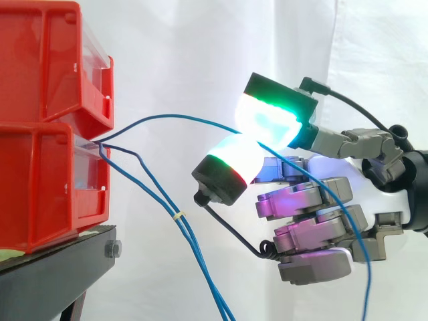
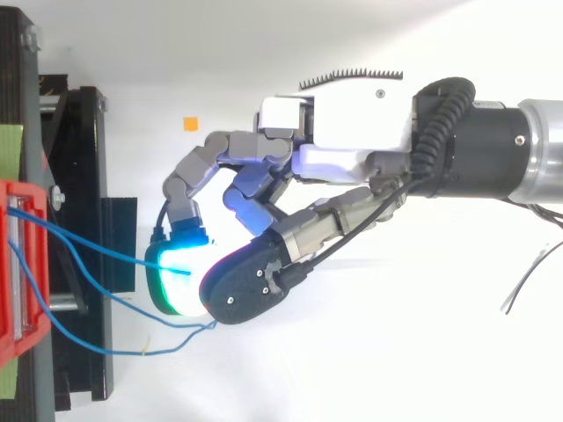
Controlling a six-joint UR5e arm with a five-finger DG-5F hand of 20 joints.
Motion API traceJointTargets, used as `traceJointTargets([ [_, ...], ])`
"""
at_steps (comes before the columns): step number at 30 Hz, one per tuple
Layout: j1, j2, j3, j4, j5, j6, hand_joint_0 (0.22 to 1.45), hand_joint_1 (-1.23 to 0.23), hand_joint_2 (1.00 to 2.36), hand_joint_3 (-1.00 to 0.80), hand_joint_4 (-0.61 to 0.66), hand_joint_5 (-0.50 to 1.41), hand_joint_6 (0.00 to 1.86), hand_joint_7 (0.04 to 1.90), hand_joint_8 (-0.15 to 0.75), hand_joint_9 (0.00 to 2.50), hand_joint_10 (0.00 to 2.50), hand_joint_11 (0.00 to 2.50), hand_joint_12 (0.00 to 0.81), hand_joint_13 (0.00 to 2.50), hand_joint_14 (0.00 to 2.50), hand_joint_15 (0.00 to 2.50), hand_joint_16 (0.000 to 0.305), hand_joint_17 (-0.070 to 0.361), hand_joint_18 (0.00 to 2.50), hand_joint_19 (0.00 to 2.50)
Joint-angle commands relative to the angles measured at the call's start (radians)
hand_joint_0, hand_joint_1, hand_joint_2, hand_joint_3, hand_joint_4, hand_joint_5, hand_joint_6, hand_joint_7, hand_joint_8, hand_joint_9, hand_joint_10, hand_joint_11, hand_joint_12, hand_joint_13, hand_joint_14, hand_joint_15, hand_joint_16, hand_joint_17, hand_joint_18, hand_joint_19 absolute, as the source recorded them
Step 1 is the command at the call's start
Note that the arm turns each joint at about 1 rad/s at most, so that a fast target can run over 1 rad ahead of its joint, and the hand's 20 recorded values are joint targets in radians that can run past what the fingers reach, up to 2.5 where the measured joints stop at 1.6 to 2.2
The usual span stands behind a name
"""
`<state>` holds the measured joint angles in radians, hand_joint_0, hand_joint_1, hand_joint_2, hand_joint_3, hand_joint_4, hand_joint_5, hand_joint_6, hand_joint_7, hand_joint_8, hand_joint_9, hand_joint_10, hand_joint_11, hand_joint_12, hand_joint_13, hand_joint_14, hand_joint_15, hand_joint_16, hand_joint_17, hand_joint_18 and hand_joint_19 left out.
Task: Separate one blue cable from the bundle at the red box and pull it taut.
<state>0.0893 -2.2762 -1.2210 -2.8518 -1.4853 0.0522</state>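
Two red bins [image 1: 47, 187] sit stacked on one black stand [image 1: 53, 274]. Three blue strands come out between the bins. Two blue cables [image 1: 150, 184] hang down to the right of the bins, tied by one yellow band [image 1: 177, 215]. One blue cable [image 1: 174, 118] curves further right to the hand [image 2: 352, 132], pinched between two glowing pads [image 1: 267, 120].

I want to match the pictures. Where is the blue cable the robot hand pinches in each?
Side view: the blue cable arcs from the red box, left, to the robot hand, right.
Top view: it slants from the left edge to the robot hand.
Shared landmark: the red box.
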Motion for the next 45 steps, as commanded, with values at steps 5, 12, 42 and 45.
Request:
traceJointTargets([
  [5, 0.0, 0.0, 0.0, 0.0, -0.006, 0.0, 0.76, -0.83, 1.01, -0.29, -0.34, -0.15, 0.98, 1.01, 0.131, 0.86, 1.05, 1.28, 0.211, 0.91, 1.75, 1.2, 0.023, 0.051, 1.04, 1.56],
  [12, 0.0, 0.001, 0.0, 0.0, -0.006, 0.0, 0.76, -0.82, 1.01, -0.29, -0.31, -0.15, 0.98, 1.05, 0.179, 1.01, 0.02, 1.18, 0.218, 1.18, 0.02, 0.67, 0.018, 0.04, 1.0, 1.2],
  [42, -0.003, 0.0, 0.0, -0.003, -0.006, 0.0, 0.76, -0.81, 1.01, -0.3, -0.27, -0.16, 0.98, 1.02, 0.158, 1.14, 0.0, 1.52, 0.197, 1.27, 1.0, 1.48, 0.025, 0.056, 1.0, 1.25],
  [45, -0.005, 0.0, 0.0, -0.003, -0.004, 0.0, 0.76, -0.81, 1.01, -0.3, -0.27, -0.16, 0.98, 1.02, 0.127, 1.14, 0.3, 1.59, 0.2, 1.26, 1.03, 1.49, 0.025, 0.056, 1.01, 1.25],
])
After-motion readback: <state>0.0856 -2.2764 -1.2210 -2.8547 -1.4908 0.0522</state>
